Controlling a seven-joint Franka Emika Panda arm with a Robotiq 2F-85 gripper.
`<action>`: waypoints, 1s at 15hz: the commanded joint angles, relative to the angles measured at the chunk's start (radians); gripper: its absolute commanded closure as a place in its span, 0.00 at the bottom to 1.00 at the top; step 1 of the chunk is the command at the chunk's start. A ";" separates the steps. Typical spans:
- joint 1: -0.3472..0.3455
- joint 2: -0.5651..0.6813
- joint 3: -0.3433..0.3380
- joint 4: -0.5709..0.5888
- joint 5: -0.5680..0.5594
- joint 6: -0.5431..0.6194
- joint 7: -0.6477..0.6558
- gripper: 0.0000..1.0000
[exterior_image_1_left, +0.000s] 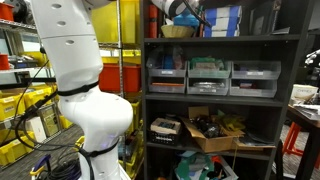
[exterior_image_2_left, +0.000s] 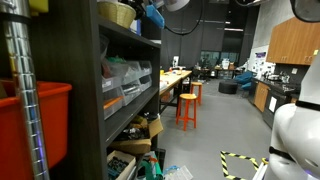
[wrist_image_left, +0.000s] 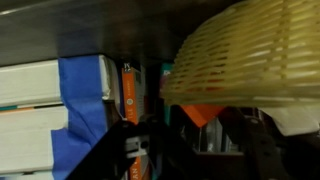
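Our claw is up at the top of the shelf, just beside the yellow basket. Its fingers are apart, though they look dark and blurry. The basket sits near the end of the shelf. If we bump it, it could tip and fall. We could also hit the blue and white boxes next to it.
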 joint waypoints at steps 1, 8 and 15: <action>-0.001 -0.028 -0.003 -0.016 0.003 -0.029 0.004 0.69; 0.004 -0.036 -0.007 -0.008 0.022 -0.037 -0.001 0.82; 0.013 -0.016 -0.014 0.048 0.102 -0.020 -0.032 1.00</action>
